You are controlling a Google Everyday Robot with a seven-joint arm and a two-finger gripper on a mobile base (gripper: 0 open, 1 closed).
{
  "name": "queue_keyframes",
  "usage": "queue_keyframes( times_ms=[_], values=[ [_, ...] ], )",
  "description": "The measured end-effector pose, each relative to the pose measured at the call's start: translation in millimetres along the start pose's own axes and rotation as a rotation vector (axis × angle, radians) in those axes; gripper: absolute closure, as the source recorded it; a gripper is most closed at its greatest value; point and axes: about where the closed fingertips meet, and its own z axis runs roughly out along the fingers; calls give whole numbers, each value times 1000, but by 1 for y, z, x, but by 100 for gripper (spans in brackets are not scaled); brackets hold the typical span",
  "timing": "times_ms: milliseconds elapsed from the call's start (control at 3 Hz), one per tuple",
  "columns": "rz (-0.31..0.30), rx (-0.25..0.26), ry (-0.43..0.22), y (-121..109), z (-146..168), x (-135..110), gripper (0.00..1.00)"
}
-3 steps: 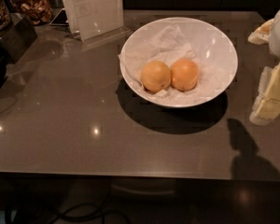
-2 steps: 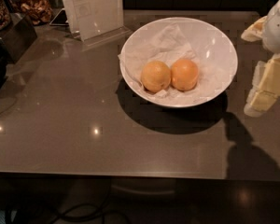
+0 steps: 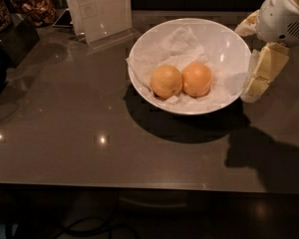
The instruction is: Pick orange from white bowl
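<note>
The white bowl (image 3: 224, 39), lined with crumpled white paper, stands on the dark table. Two round fruits lie side by side in it. The orange (image 3: 197, 78) is the deeper-coloured one on the right. A paler yellowish fruit (image 3: 166, 81) touches it on the left. My gripper (image 3: 244, 63) hangs at the bowl's right rim, to the right of the orange and above table level. It is open and empty, with one cream finger (image 3: 261, 71) pointing down beside the bowl and the other (image 3: 246, 25) near the far right rim.
A clear acrylic sign holder (image 3: 99, 9) stands behind the bowl at the back left. Dark containers with snacks (image 3: 32, 6) sit at the far left corner. The table's front edge (image 3: 139, 185) runs across the bottom.
The gripper has moved left and a little down, closer to the bowl's right rim. The bowl and both fruits have not moved.
</note>
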Motion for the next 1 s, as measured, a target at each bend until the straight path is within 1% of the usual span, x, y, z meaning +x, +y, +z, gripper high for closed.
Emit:
queue_keyframes(
  times_ms=[333,667,1000],
  values=[
    [-6,-34,6,-17,17,-7,0],
    [-8,-35,4,-19,18,-8,19],
    [-11,-34,-3,-21,21,-10,25]
  ],
)
